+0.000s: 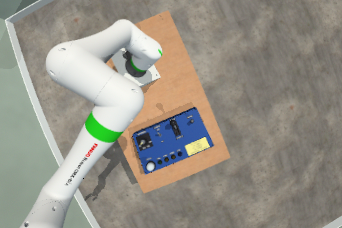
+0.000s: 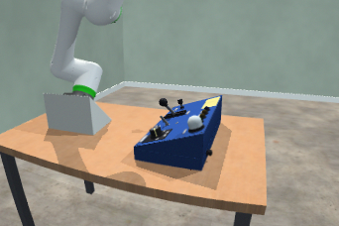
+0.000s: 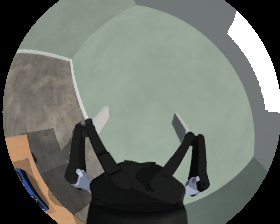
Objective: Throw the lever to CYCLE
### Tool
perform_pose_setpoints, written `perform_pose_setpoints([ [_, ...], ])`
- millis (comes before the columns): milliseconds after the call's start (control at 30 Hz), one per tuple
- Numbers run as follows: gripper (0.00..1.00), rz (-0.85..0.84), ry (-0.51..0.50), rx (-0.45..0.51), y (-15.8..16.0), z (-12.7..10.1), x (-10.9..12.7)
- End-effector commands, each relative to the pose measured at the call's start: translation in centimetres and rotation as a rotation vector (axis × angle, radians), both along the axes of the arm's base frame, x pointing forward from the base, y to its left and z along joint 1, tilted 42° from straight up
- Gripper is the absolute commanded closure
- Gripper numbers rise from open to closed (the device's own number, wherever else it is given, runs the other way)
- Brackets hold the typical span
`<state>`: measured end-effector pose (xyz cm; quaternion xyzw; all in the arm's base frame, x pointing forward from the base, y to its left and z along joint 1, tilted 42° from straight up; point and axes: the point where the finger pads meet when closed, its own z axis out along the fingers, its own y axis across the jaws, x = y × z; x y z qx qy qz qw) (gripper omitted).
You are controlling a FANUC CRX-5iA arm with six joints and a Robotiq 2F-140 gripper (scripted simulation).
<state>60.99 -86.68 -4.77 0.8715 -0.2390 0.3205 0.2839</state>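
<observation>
The blue console [image 1: 201,129] [image 2: 173,150] stands on the wooden table [image 1: 172,74] [image 2: 238,172], and a sliver of it shows at the lower left of the wrist view [image 3: 30,191]. Its black lever [image 1: 175,129] [image 2: 167,107] with a ball knob rises from a slot in the middle of the panel. My gripper [image 3: 141,115] is open and empty. It is high above the table's left side, far from the console, and faces the green wall. In the exterior view only its black body shows at the top edge.
The panel also holds a white dome button [image 1: 150,166] [image 2: 194,123], a black rotary knob [image 1: 145,141], a row of small black buttons [image 1: 167,157], a small toggle [image 1: 192,121] and a yellow label [image 1: 197,147]. The arm's grey pedestal [image 2: 71,113] stands on the table's left part.
</observation>
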Motion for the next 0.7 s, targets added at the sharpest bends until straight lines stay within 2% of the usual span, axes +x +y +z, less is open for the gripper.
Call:
perform_pose_setpoints([
  [0,0.00,0.000,-0.002,-0.003,0.0,0.1,0.0],
  [300,0.00,0.000,-0.002,-0.003,0.0,0.1,0.0],
  [333,0.00,0.024,-0.031,0.023,1.8,2.0,0.9],
  [600,0.00,0.024,-0.031,0.023,1.8,2.0,0.9],
  [633,0.00,0.050,-0.060,0.053,3.8,4.0,1.7],
  [667,0.00,0.050,-0.060,0.053,3.8,4.0,1.7],
])
